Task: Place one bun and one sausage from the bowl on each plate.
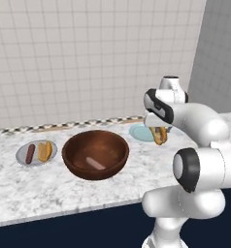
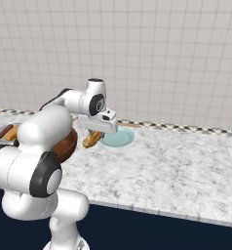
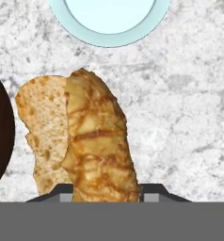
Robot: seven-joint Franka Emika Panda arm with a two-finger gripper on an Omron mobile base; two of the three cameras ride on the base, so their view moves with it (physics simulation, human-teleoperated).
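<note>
The gripper (image 1: 159, 134) clamps a bun (image 1: 160, 136) above the desk (image 1: 49, 189), between bowl (image 1: 95, 154) and pale blue-green plate (image 1: 138, 132). One sausage (image 1: 95, 163) lies in the bowl.

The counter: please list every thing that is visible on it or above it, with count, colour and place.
bowl: one, dark reddish-brown, middle of the counter.
sausage in bowl: one, pale pinkish-brown, on the bowl's bottom.
grey plate: one, left of the bowl, carrying one sausage and one bun.
blue-green plate: one, right of the bowl, nothing on it.
held bun: one, golden-brown, in the air between bowl and blue-green plate.
counter: one, white-grey marble.
wall: pale tiles, behind.
arm: one, white.
gripper: fingers shut on the held bun.
</note>
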